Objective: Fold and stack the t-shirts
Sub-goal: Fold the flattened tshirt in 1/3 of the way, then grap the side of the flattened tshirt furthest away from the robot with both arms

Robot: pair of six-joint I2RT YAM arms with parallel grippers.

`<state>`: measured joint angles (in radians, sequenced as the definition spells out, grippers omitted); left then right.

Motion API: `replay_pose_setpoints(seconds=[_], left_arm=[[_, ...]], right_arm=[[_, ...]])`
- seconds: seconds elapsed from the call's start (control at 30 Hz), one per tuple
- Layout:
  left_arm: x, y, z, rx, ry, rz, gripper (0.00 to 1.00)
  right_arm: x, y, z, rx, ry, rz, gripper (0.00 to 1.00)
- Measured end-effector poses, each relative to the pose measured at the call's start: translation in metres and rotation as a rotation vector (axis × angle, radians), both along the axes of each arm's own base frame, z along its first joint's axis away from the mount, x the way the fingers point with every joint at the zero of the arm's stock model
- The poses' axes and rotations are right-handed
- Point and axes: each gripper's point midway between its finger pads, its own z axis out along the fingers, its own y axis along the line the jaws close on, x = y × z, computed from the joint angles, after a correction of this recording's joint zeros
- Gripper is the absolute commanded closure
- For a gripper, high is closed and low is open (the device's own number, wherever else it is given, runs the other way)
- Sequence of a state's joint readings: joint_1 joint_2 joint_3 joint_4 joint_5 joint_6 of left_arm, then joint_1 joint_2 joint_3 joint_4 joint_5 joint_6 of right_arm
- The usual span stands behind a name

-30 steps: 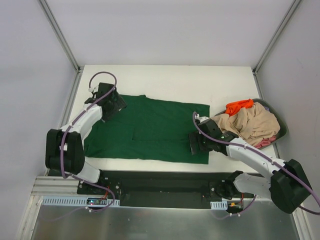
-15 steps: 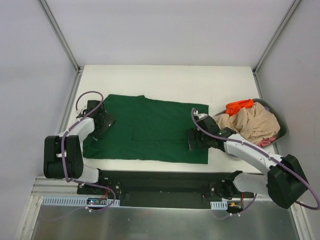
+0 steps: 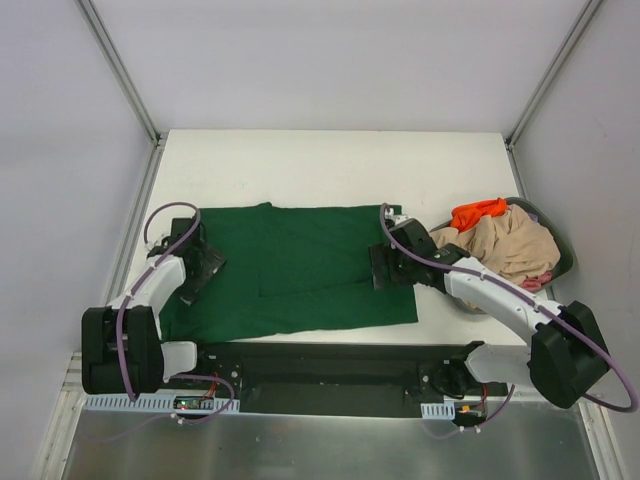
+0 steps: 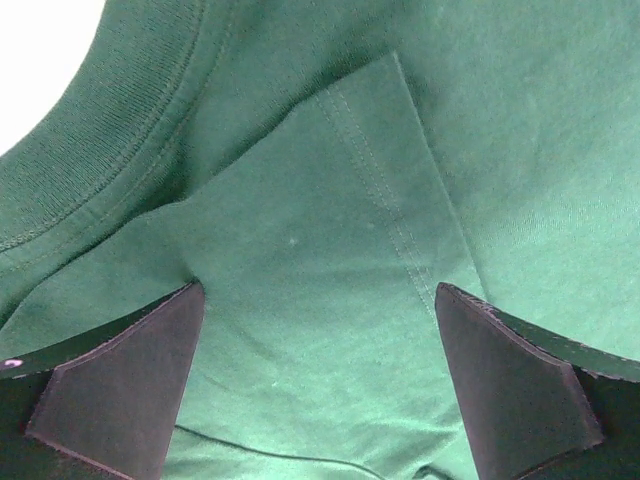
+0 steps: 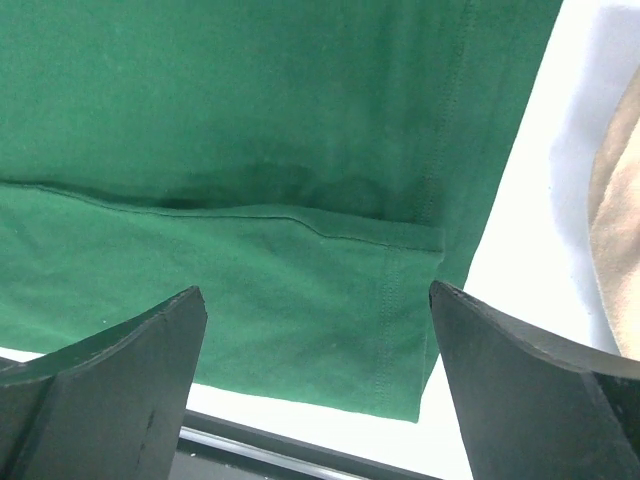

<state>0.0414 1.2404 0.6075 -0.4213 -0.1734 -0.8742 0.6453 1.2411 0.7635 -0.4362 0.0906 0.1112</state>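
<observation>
The dark green t-shirt (image 3: 300, 250) lies spread flat on the white table, with a fold line running along its near half. My left gripper (image 3: 198, 270) is open over its left end. In the left wrist view (image 4: 315, 400) the jaws stand wide apart just above a folded flap of the green t-shirt (image 4: 320, 250), near the ribbed collar (image 4: 100, 150). My right gripper (image 3: 383, 267) is open over the shirt's right end. In the right wrist view (image 5: 315, 390) the jaws span the hem corner of the green t-shirt (image 5: 250, 120). Neither gripper holds anything.
A dark round basket (image 3: 566, 252) at the right edge holds the beige shirt (image 3: 510, 250), the orange shirt (image 3: 477, 212) and a bit of the pink shirt (image 3: 540, 281). The beige cloth (image 5: 618, 200) shows at the right wrist view's edge. The table's black front rail (image 3: 320, 355) lies just beyond the green shirt's near edge.
My left gripper has moved from the shirt's far left corner toward the near edge. The shirt's left part shifted nearer with it. My right gripper moved slightly away from the near edge.
</observation>
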Motion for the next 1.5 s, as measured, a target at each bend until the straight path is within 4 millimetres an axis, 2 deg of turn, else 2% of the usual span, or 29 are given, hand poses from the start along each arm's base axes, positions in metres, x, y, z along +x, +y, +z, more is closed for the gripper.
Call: replay_pose_setpoints(seconds=[0.13,0.23,0.37,0.47,0.53,0.63,0.7,0.77,0.83,0.9,0.97,1.03,1.1,1.33,1.5], left_arm=[[-0.010,-0.005,0.006,-0.031,0.034,-0.013,0.01],[0.008,-0.008,0.028,-0.045,-0.010,-0.044,0.01],[0.070,-0.014,0.084,-0.035,-0.145,-0.148,0.01],[0.126,-0.026,0.116,-0.001,-0.211,-0.260,0.01],[0.165,-0.031,0.131,0.039,-0.234,-0.327,0.01],[0.213,-0.025,0.135,0.112,-0.204,-0.363,0.01],[0.238,-0.011,0.126,0.170,-0.157,-0.350,0.06],[0.250,0.004,0.108,0.195,-0.097,-0.337,0.08],[0.249,0.017,0.086,0.189,-0.028,-0.322,0.13],[0.239,0.032,0.062,0.171,0.058,-0.300,0.23],[0.228,0.043,0.043,0.152,0.129,-0.278,0.26],[0.220,0.052,0.033,0.140,0.171,-0.256,0.28],[0.212,0.059,0.027,0.128,0.200,-0.232,0.35],[0.205,0.057,0.015,0.064,0.228,-0.210,0.40],[0.204,0.052,0.004,0.030,0.245,-0.203,0.61]], right_arm=[[0.006,0.000,0.005,-0.002,-0.005,-0.005,0.04],[0.016,0.000,0.013,-0.001,-0.015,-0.012,0.04],[0.040,0.004,0.029,0.015,-0.046,-0.031,0.04],[0.058,0.008,0.039,0.024,-0.062,-0.034,0.04],[0.069,0.011,0.043,0.027,-0.067,-0.032,0.04],[0.083,0.011,0.044,0.026,-0.066,-0.032,0.04],[0.095,0.008,0.041,0.019,-0.055,-0.040,0.04],[0.106,0.003,0.036,0.009,-0.042,-0.054,0.04],[0.123,-0.002,0.031,0.000,-0.026,-0.073,0.04],[0.141,-0.006,0.027,-0.005,-0.016,-0.101,0.04],[0.157,-0.009,0.022,-0.006,-0.008,-0.122,0.04],[0.172,-0.011,0.018,-0.007,-0.002,-0.139,0.04],[0.182,-0.012,0.013,-0.010,0.004,-0.150,0.04],[0.195,-0.014,-0.005,-0.054,0.037,-0.161,0.04],[0.201,-0.024,-0.014,-0.079,0.057,-0.189,0.04]])
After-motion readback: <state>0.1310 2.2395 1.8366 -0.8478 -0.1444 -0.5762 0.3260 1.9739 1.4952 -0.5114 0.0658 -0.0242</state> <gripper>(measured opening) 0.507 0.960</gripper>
